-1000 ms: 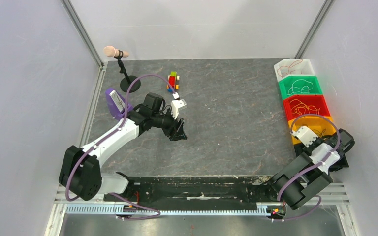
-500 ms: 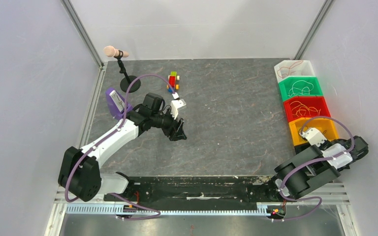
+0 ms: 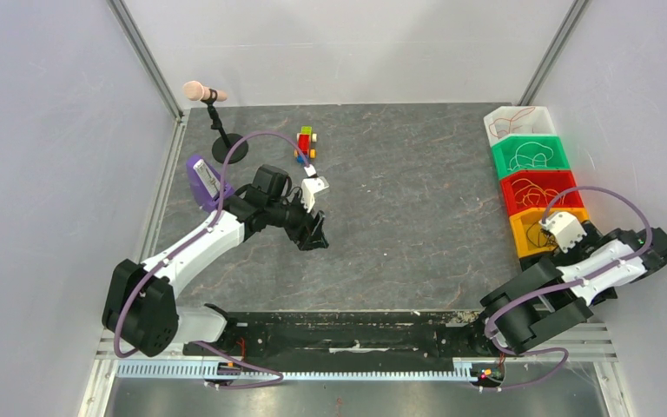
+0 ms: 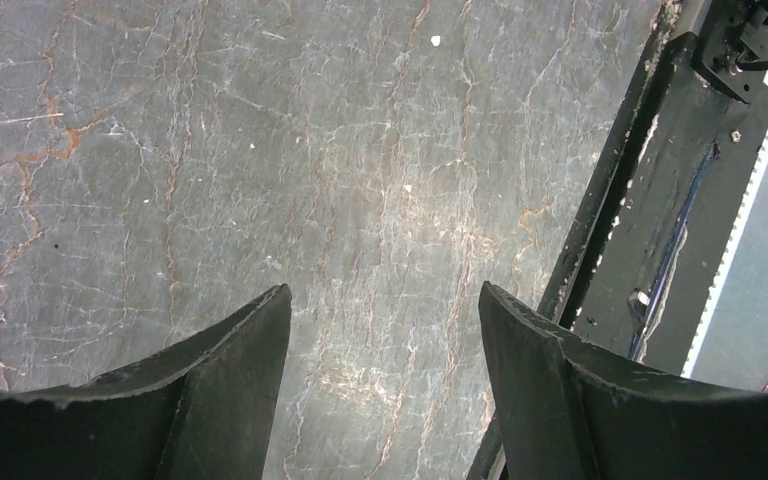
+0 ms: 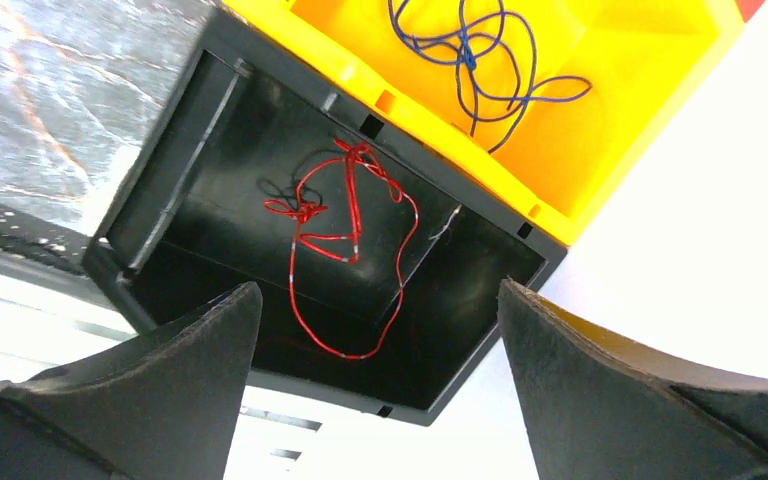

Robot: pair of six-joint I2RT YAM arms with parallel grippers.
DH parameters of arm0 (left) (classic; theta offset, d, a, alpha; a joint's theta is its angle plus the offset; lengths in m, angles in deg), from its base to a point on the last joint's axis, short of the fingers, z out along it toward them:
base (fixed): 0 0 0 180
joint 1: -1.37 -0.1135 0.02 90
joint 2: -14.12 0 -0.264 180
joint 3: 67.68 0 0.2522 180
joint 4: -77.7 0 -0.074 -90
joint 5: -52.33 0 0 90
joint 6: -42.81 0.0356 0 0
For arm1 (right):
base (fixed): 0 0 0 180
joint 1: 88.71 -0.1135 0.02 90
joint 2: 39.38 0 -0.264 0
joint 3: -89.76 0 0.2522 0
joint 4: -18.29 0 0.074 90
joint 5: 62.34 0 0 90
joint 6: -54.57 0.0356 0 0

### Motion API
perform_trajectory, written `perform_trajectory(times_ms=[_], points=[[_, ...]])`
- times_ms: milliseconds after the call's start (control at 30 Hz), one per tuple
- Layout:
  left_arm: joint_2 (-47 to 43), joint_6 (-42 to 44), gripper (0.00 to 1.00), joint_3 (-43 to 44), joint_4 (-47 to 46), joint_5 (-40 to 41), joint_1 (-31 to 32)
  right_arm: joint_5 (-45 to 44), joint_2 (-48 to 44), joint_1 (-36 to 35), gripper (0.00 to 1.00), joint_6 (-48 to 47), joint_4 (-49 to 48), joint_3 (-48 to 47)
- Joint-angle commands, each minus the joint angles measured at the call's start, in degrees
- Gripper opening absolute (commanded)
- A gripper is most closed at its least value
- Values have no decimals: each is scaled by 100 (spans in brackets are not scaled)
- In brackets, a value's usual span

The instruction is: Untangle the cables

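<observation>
The cables lie sorted in a row of bins at the table's right edge. A red cable lies loose in the black bin, and a blue cable lies in the yellow bin. My right gripper hovers open above the black bin with nothing between its fingers. From above, its arm covers that bin. More thin cables rest in the red bin, green bin and white bin. My left gripper is open over bare table, holding nothing.
A microphone on a stand and a small coloured toy sit at the back left. A black rail runs along the near edge. Grey walls enclose the table on both sides.
The right gripper has opened wide. Its arm has swung its elbow out to the right, and the wrist has shifted a little to the right beside the bins. The left arm has stayed put.
</observation>
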Motion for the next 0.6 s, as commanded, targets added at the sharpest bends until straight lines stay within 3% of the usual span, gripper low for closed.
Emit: perform_trajectory(times_ms=[0, 200, 333, 433, 567], points=[[-132, 224, 76, 116, 41, 90, 18, 584, -79, 49, 95, -278, 1537, -734], [-160, 90, 77, 171, 116, 208, 15, 1031, -319, -153, 98, -76, 1822, -827], [-378, -722, 83, 195, -172, -42, -211, 1715, -717, -914, 98, 663, 1801, -821], [-306, -1229, 83, 664, 114, 328, -421, 2199, -883, -2057, 98, 2543, 1009, -780], [276, -1358, 83, 1762, 1480, 419, -895, 1906, -1080, -3763, 98, 5839, -1535, -287]])
